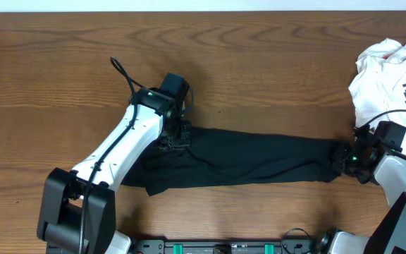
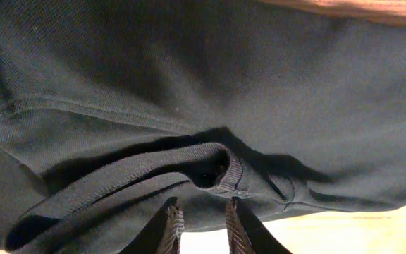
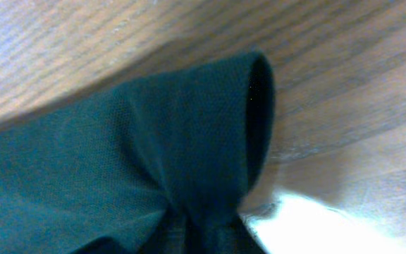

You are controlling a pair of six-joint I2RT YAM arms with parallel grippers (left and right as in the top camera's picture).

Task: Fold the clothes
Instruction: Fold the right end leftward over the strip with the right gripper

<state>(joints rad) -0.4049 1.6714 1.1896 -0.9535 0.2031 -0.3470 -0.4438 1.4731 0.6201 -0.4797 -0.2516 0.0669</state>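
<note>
Shirt [image 1: 259, 159] first: from overhead, the black cloth lies stretched in a long band across the near half of the wooden worktop [image 1: 259, 56], running from my left arm to my right. My left hand [image 1: 176, 140] is raised over its upper left edge. My right hand [image 1: 342, 159] meets its narrow right end, where the cloth gathers to a point. A crumpled white garment [image 1: 386, 70] with black print lies at the far right corner, apart from the shirt and just beyond my right arm.

From my left wrist, black knit fills nearly the whole view, with a strip of wood showing at the top right and another at the bottom right. A rolled fold with a stitched, ribbed hem rises just in front of my fingers [image 2: 172, 227]. The two fingers stand a little apart with dark cloth beyond the gap between them, so my left hand is not pinched on the shirt.

From my right wrist, the picture is soft. A sleeve end [image 3: 256, 106] lies on the wood with its opening turned to the right. The cloth draws into tight creases toward the bottom middle, where my right hand is clamped on it. The fingers there are dark against dark cloth and hard to make out.
</note>
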